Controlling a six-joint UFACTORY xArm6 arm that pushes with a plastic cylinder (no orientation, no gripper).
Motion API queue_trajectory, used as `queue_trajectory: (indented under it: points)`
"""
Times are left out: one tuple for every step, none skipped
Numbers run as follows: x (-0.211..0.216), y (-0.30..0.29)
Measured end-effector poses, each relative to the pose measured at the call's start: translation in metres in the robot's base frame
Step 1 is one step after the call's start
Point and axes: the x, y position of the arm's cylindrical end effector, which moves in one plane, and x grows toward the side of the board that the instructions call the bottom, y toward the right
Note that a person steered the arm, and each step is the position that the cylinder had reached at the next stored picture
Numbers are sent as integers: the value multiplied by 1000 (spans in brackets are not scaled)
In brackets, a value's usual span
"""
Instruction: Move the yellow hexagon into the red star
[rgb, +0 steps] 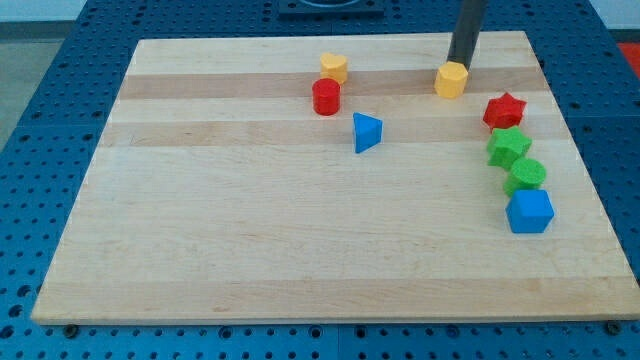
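Note:
A yellow hexagon (452, 79) sits near the view's top right on the wooden board (250, 220). My tip (461, 64) is just behind it, touching or nearly touching its top edge. The red star (504, 110) lies below and to the right of the hexagon, a short gap apart from it.
A second yellow block (334, 68) and a red cylinder (326, 97) sit at the top centre, with a blue triangle (367, 132) below them. Below the red star, a green star (508, 147), a green round block (526, 175) and a blue cube (529, 211) form a column.

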Motion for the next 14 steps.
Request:
queue_trajectory:
  points:
    - [0,2]
    - [-13,-17]
    - [-13,-33]
    - [1,-32]
    - [7,-32]
    - [8,-28]
    - [8,-25]
    - [12,-35]
    - [14,-35]
    - [14,-36]
    - [26,-36]
    - [20,-52]
    - [33,-57]
    - [35,-57]
